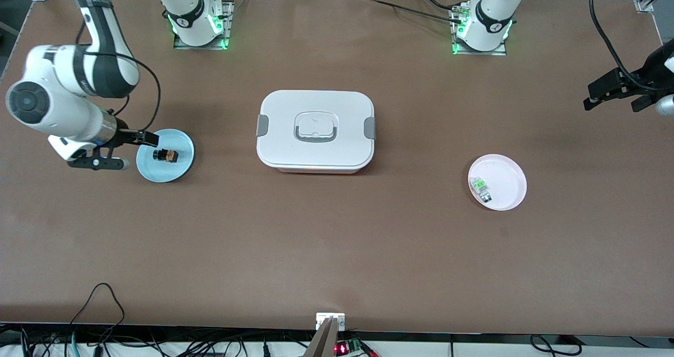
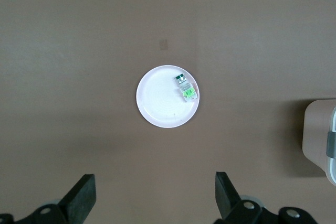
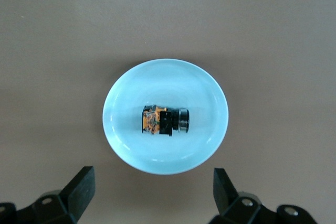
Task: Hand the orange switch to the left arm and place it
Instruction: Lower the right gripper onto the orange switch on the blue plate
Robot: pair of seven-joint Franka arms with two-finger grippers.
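Observation:
The orange switch [image 1: 166,155] lies on its side on a light blue plate [image 1: 163,171] toward the right arm's end of the table. It also shows in the right wrist view [image 3: 163,120], on the plate [image 3: 165,153]. My right gripper [image 1: 126,150] is open and empty in the air over the plate. The white box [image 1: 316,130] stands shut at the table's middle. My left gripper [image 1: 613,99] is open and empty, high over the left arm's end of the table, with its fingers [image 2: 226,192] wide apart.
A pink plate [image 1: 505,183] holds a small clear component with a green top [image 1: 480,187], between the box and the left arm's end. They also show in the left wrist view, plate [image 2: 157,100] and component [image 2: 185,88], with the box's edge [image 2: 320,135]. Cables lie along the near table edge.

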